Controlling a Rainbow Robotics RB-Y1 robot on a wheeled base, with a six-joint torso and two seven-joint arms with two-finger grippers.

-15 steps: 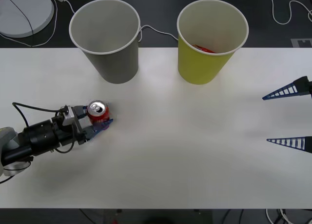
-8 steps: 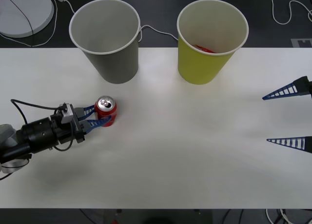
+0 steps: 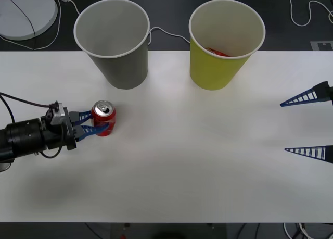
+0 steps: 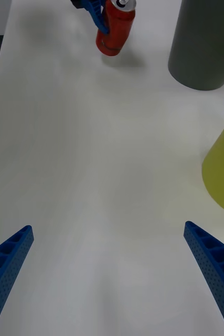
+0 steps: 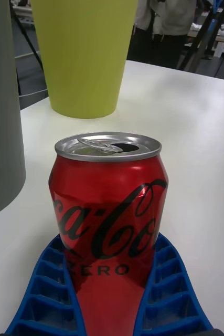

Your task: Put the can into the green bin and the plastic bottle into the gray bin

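- so the can is held upright just off the table now, a second ago it was sitting tilted in the left gripper and a bit further right
- the left arm has slid back toward the left edge and the can came with it, so it's now in front of the gray bin, not touching it
- left gripper's blue fingers are wrapped around the lower part of the can on both sides, pads look pressed against it, so I'd call that a closed grip on the can
- the green bin is well off to the right and already has something red lying inside, can't tell what exactly
- my read: the grab got redone lower and squarer, so the lift has just started, the carry over to the green bin hasn't yet
- right gripper hasn't budged, parked at the right edge with its fingers spread wide, holding nothing
- no plastic bottle on the table that I can spot
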